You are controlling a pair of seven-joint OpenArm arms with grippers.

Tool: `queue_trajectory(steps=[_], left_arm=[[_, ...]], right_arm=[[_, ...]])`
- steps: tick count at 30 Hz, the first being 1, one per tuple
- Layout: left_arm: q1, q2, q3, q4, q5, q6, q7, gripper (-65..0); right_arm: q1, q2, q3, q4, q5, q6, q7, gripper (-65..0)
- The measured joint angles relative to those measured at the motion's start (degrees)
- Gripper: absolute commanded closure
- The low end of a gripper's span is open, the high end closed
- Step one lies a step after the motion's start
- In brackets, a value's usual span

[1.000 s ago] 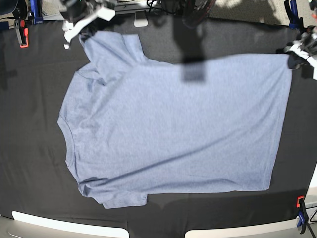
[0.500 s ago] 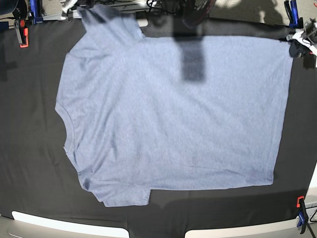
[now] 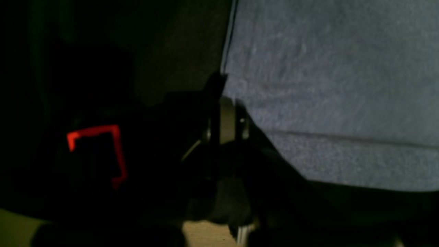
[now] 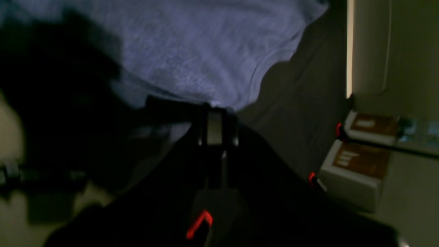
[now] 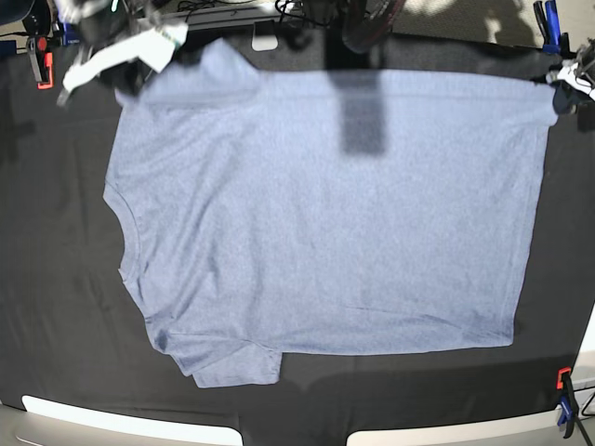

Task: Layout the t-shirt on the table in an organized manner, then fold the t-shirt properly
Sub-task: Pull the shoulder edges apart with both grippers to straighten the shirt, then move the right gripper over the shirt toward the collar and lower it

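T-shirt (image 5: 325, 223) spread on table (image 5: 56, 307) — collar left, hem right, far edge held up by both grippers.

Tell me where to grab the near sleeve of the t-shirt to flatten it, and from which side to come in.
Take the near sleeve of the t-shirt at its free cuff edge, coming in from the table's near edge. That sleeve lies partly tucked against the body with creases at the shoulder, so its cuff is the loose part, probably the easiest to pinch and pull outward.
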Motion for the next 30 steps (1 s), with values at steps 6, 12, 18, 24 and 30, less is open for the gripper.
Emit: queue_trajectory(steps=[6, 12, 18, 24, 30], left_arm=[[-6.4, 1.1, 0.0, 0.0, 0.1, 0.0, -0.4, 0.0], [-12.7, 5.6, -0.1, -1.4, 6.2, 3.0, -2.4, 0.0], [-17.2, 6.3, 0.5, -4.7, 7.8, 3.0, -4.5, 0.0], [-22.1, 6.3, 0.9, -11.9, 8.8, 3.0, -5.5, 0.0], [-25.2, 6.3, 0.9, -15.9, 8.8, 3.0, -5.9, 0.0]], right_arm=[[10.3, -2.5, 0.4, -5.4, 4.2, 0.0, 1.0, 0.0], [18.6, -5.1, -0.9, -11.0, 8.0, 1.9, 2.9, 0.0], [27.4, -7.2, -7.9, -16.7, 8.7, 2.6, 3.7, 0.0], [38.2, -10.1, -16.7, -21.7, 8.2, 2.7, 3.8, 0.0], [46.3, -10.7, -23.9, -27.1, 8.3, 2.8, 3.6, 0.0]])
